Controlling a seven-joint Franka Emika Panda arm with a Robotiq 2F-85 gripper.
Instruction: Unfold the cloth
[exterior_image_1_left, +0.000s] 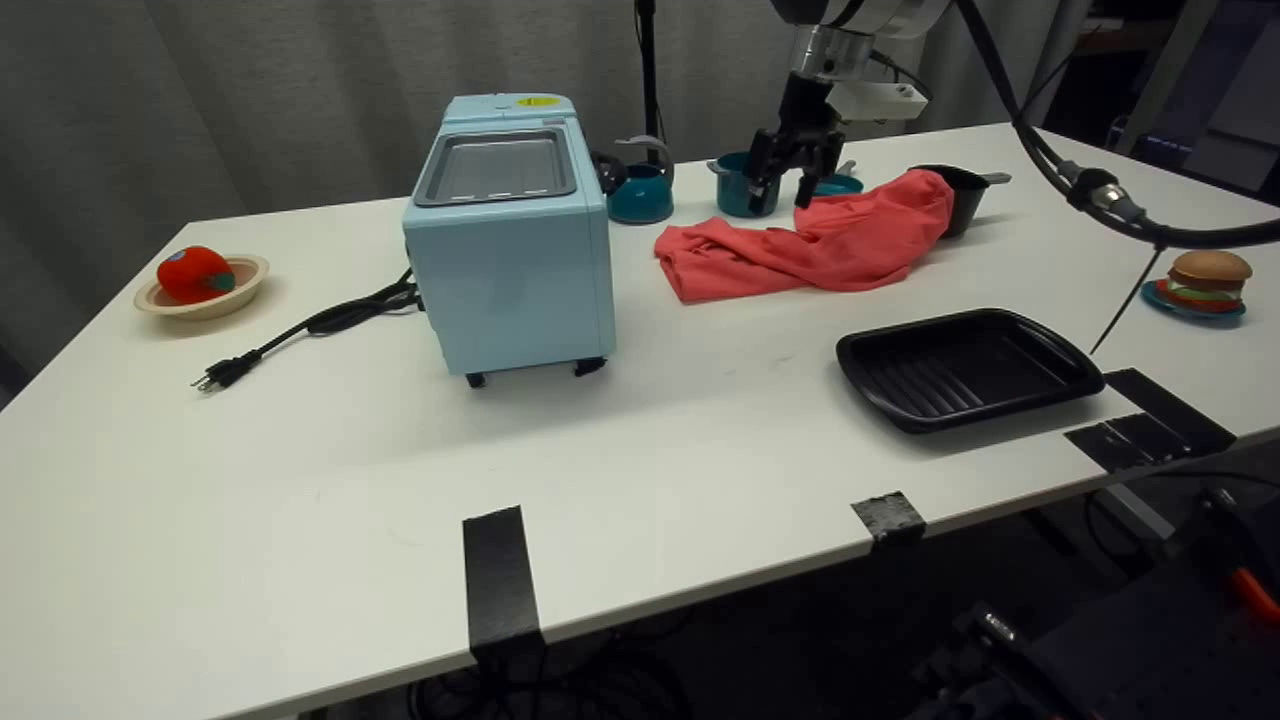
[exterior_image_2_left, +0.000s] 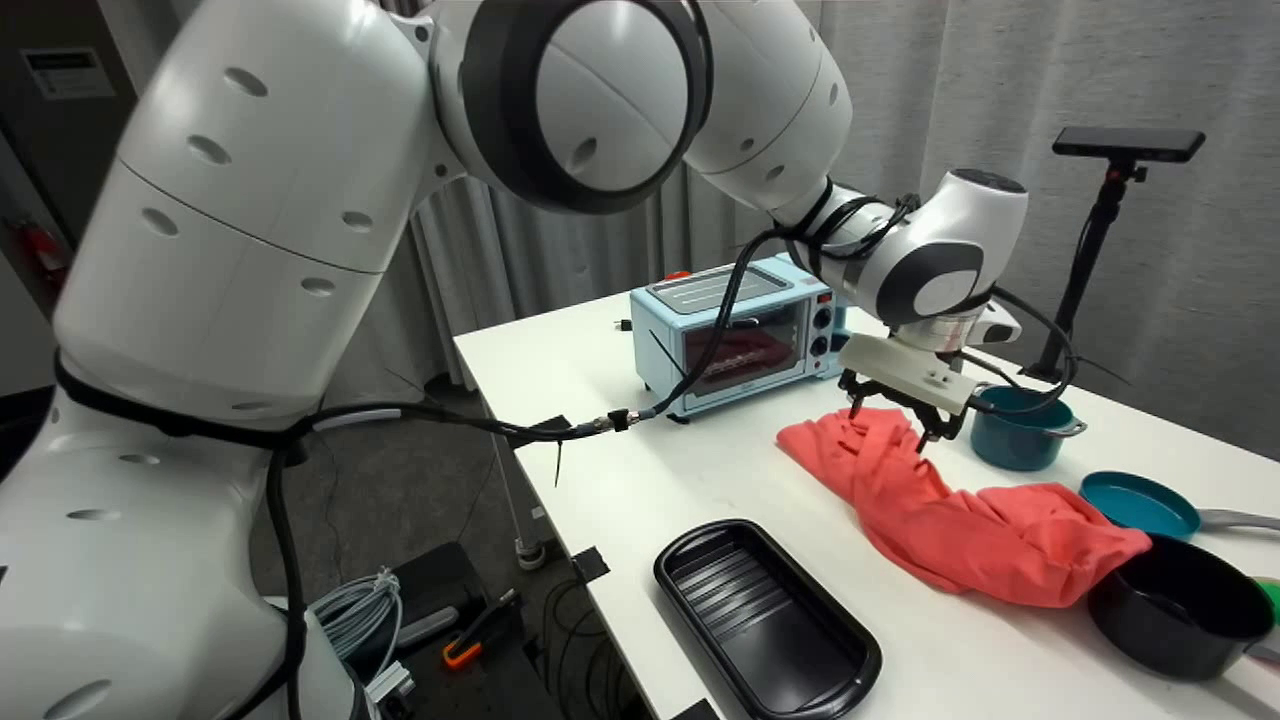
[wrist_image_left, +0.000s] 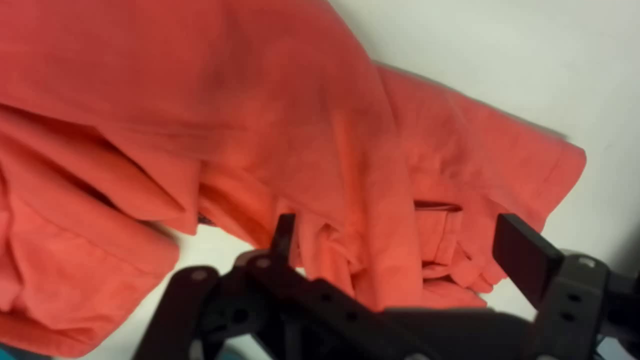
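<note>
Red cloth (exterior_image_2_left: 960, 530) on white counter (exterior_image_1_left: 300, 480), all bunched up, lots of folds. Jaws spread wide over cloth part closer to blue oven (exterior_image_1_left: 512, 255); cannot tell if they touch it. In wrist view, cloth shows between jaws. Other cloth end right by black pot (exterior_image_2_left: 1150, 640). Black tray (exterior_image_2_left: 785, 655) near cloth. Burger (exterior_image_1_left: 1208, 272) on small blue plate (exterior_image_1_left: 1192, 309), well apart from cloth.

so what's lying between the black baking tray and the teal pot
The bunched red cloth lies between the black baking tray and the teal pot; both exterior views show this.
</note>
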